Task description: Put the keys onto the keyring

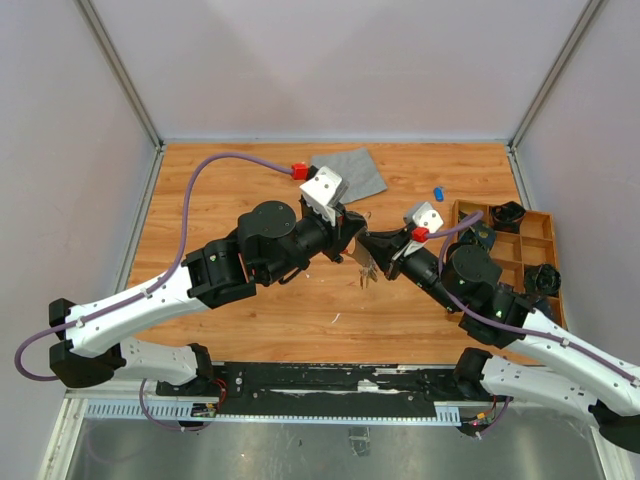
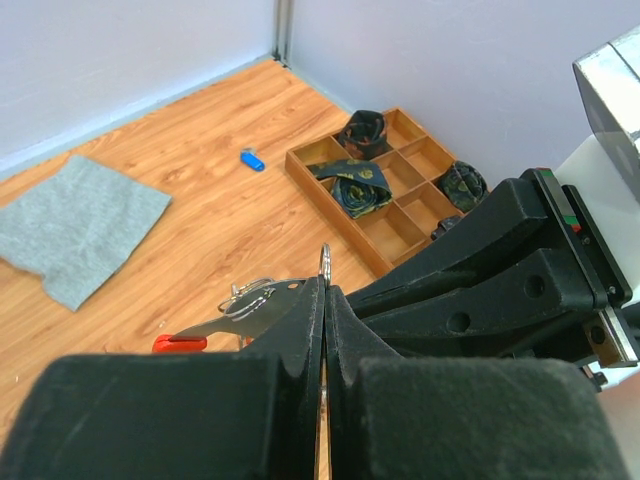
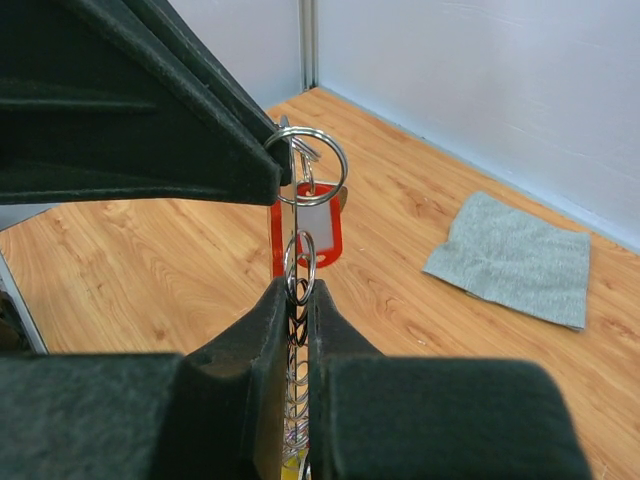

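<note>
My left gripper (image 2: pixel 326 285) is shut on a silver split ring (image 2: pixel 325 260) above the table's middle (image 1: pixel 352 236). That ring (image 3: pixel 306 153) shows in the right wrist view at the tip of the left finger. From it hang the keyring's red-framed tag (image 3: pixel 325 235) and a thin chain of links (image 3: pixel 301 268). My right gripper (image 3: pixel 303 290) is shut on the edge of a thin flat plate, tip to tip with the left one (image 1: pixel 376 243). The silvery plate, with a red-framed tag by it, dangles beside the left fingers. A blue USB stick (image 1: pixel 438 191) lies on the table, also seen from the left wrist (image 2: pixel 252 159).
A grey cloth (image 1: pixel 352 172) lies at the back of the wooden table. A wooden compartment tray (image 1: pixel 548 222) with dark objects stands at the right edge. Pale walls close the table on three sides.
</note>
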Tool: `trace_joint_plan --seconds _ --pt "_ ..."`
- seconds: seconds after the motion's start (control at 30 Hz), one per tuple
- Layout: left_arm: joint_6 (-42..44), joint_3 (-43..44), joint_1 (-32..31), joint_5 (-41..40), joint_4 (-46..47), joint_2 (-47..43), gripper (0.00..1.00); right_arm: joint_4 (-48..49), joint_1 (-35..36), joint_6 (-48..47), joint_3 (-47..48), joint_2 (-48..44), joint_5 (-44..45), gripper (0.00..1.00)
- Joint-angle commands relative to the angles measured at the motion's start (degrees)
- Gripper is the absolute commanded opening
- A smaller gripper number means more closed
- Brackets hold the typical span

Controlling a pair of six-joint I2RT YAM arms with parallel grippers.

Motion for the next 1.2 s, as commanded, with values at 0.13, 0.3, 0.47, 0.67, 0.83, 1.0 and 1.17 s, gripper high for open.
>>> trace_joint_plan --seconds 0.13,0.3,0.47,0.67,0.83,1.0,1.17 --pt "-0.7 0.2 0.0 -1.5 2.5 -1.2 0.01 -0.3 -0.3 -1.8 3.0 -0.3 -0.8 0.01" --pt "-0.8 0.9 0.0 -1.9 1.3 -0.2 0.01 -0.9 -0.3 -1.4 4.2 0.1 -1.6 0.01" --pt "-1.0 1.0 0.0 -1.9 0.9 0.4 0.01 -1.4 -0.3 -0.2 5.3 0.7 -1.3 0.01" --pt "-0.8 0.8 0.0 -2.9 0.5 0.9 0.01 -2.6 -0.3 4.7 6.6 0.3 3.0 0.00" --pt "0.3 -0.1 0.0 -4.9 0.4 1.6 0.00 -5.9 -0.3 12.4 9.2 0.7 5.4 0.00" --pt "1.8 -0.5 0.0 -6.6 0.0 2.1 0.01 -9.9 -0.3 15.2 12.6 1.4 5.8 0.00" --pt "2.0 -0.4 0.0 -6.5 0.1 2.1 0.01 -13.0 -0.3 15.6 14.6 2.6 6.5 0.01"
